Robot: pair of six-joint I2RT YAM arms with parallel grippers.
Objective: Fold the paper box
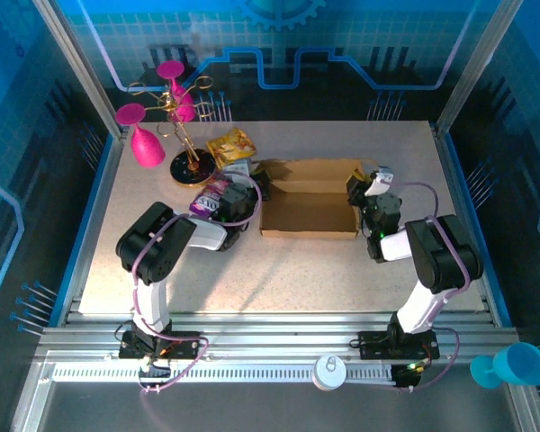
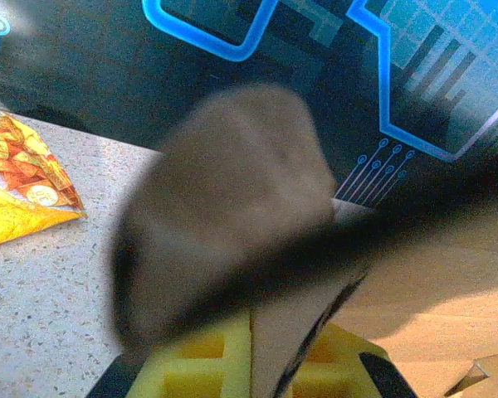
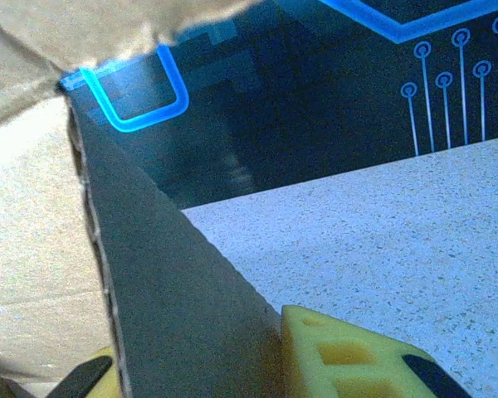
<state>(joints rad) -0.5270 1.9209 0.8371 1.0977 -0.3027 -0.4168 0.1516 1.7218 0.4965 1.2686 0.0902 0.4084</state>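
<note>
Paper box (image 1: 310, 216) is sitting mid-table as an open tray between your two arms, with its far wall standing and its side walls being held up. Your left gripper (image 1: 255, 191) is clamping fully down on the left-hand flap, the cardboard pinched between its yellow foam pads (image 2: 191, 365). Your right gripper (image 1: 355, 192) is straddling the right wall, which is standing between its pads (image 3: 340, 356); whether they are pinching it or sitting just off it, I cannot tell. That is where you are risking trouble. If that side is loose, the wall is likely going to spring outward and undo the fold. Any pull from the left is then going to drag the whole box toward the purple snack packet (image 1: 214, 196) lying just beside that gripper. You are also risking a crease or tear in the left flap by twisting it while it is clamped hard.
</note>
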